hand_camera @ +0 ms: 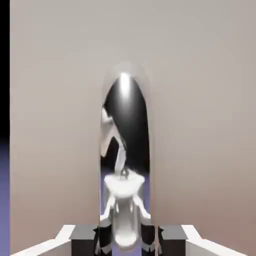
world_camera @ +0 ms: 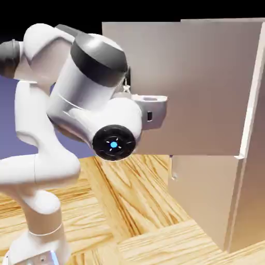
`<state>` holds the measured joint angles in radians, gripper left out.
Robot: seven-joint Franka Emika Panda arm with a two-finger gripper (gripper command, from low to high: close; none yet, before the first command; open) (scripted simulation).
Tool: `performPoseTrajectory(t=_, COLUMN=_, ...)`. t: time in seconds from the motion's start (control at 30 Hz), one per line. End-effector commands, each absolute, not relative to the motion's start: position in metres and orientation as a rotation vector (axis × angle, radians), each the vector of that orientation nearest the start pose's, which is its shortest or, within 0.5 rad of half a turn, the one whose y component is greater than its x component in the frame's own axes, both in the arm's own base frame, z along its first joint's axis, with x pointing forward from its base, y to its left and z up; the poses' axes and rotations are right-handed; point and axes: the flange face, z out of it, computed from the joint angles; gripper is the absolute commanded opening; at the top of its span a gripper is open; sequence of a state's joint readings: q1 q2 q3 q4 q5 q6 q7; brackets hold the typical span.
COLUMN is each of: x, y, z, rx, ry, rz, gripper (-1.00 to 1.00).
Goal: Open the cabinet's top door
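The beige-grey cabinet (world_camera: 248,207) stands at the exterior view's right. Its top door (world_camera: 196,88) is swung out from a hinge on the right, so its flat panel faces the camera. My gripper (world_camera: 127,87) is at the door's free left edge, mostly hidden behind my wrist. In the hand view the long shiny curved handle (hand_camera: 125,125) runs up the middle of the top door (hand_camera: 200,100). My gripper (hand_camera: 125,241) is shut on the handle's lower end, a finger (hand_camera: 82,239) on each side of it. The shorter lower door (world_camera: 202,196) is shut.
My white arm (world_camera: 41,171) rises at the exterior view's left over the wooden table (world_camera: 140,207). The open door's lower edge hangs above the table between my arm and the cabinet body.
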<state>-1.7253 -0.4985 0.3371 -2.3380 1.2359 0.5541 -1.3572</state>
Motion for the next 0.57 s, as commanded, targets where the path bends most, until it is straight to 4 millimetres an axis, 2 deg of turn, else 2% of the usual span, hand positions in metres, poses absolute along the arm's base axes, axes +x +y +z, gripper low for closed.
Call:
performPoseTrajectory(t=0.0, x=0.2, y=-0.247, z=0.569, rx=-1.607, ry=-0.345, rz=-0.892, gripper=-1.0)
performPoseTrajectory(t=0.2, x=0.206, y=-0.295, z=0.569, rx=-1.564, ry=-0.449, rz=-0.788, gripper=-1.0)
performPoseTrajectory(t=0.47, x=0.224, y=-0.356, z=0.569, rx=-1.501, ry=-0.578, rz=-0.653, gripper=-1.0)
performPoseTrajectory(t=0.5, x=0.224, y=-0.356, z=0.569, rx=-1.501, ry=-0.578, rz=-0.653, gripper=1.0)
performPoseTrajectory(t=0.53, x=0.224, y=-0.356, z=0.569, rx=-1.501, ry=-0.578, rz=-0.653, gripper=1.0)
